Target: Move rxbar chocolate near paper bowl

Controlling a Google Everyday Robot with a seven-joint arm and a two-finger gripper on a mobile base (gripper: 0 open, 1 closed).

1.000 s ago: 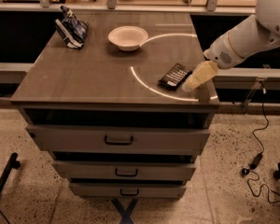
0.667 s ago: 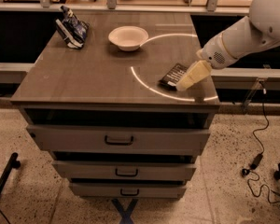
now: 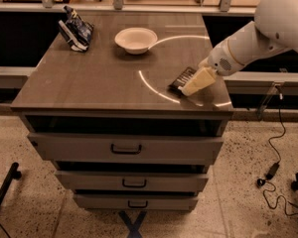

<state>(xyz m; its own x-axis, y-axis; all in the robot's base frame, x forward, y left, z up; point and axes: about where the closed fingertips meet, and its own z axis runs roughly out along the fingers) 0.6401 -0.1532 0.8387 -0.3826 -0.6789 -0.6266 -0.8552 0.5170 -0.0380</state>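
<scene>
The rxbar chocolate [image 3: 180,78], a small flat black bar with white lettering, lies on the wooden tabletop near its right front corner. My gripper [image 3: 192,85], cream-coloured on a white arm reaching in from the right, is low over the bar's right side and covers part of it. The paper bowl [image 3: 136,39], shallow and off-white, stands upright at the back middle of the top, well apart from the bar and to its far left.
A dark blue and white snack bag [image 3: 75,29] stands at the back left corner. The tabletop [image 3: 99,78] sits on a cabinet of drawers [image 3: 125,148]. A rail and shelf run behind. A cable [image 3: 274,148] lies on the floor at right.
My gripper has moved left and slightly down, from beside the bar's right end to over its right side. The bar, bowl and bag have not moved.
</scene>
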